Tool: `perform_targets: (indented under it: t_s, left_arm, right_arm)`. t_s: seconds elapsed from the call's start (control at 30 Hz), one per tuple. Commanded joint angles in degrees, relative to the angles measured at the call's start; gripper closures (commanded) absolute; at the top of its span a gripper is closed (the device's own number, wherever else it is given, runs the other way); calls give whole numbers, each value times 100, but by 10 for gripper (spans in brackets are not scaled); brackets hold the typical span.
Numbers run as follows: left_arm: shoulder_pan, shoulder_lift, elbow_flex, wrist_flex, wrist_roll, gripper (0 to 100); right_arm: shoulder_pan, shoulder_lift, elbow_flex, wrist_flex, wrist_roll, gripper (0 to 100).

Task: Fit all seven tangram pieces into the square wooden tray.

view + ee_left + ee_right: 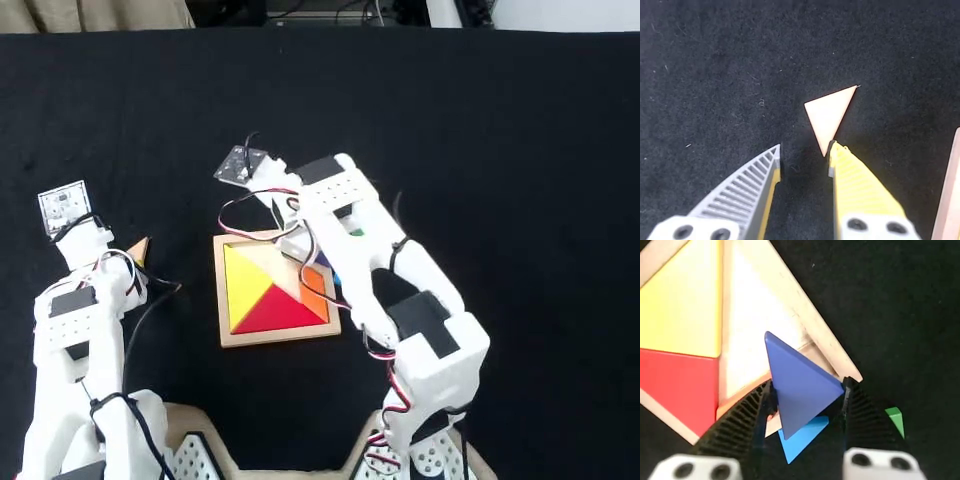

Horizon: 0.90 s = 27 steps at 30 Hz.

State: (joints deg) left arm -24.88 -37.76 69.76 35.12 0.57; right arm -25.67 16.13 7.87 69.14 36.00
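The right gripper (807, 385) is clamped on the dark blue triangle (801, 382) above the tray (812, 337) rim. From the high view, the tray's bare wedge (268, 255) lies at its twelve o'clock (this arm is nearer). The left gripper (805, 150), spread, hangs by a pale triangle (829, 112).

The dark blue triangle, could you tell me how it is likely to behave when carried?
Probably stiff: the dark blue triangle shows crisp, straight edges in the right gripper. Its smooth faces and tilted hold suggest it could pivot or slip.
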Motion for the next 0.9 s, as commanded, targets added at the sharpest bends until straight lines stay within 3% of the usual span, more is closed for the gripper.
perform_targets:
  t_s: [0.0, 0.23, 0.57, 0.7, 0.87]
  left_arm:
    - [40, -79, -40, -114, 18, 834]
    - [40, -79, -40, -114, 18, 834]
    - [40, -79, -40, -114, 18, 834]
    - [31, -79, -40, -114, 18, 834]
    - [31, -79, -40, -114, 18, 834]
  right_arm:
    - [-88, -13, -303, -149, -176, 835]
    - [-114, -13, -4, -422, -519, 782]
    - [-211, -13, 356, -448, -527, 783]
    - [-299, -13, 567, -809, -853, 774]
    - [-299, -22, 629, -853, -923, 692]
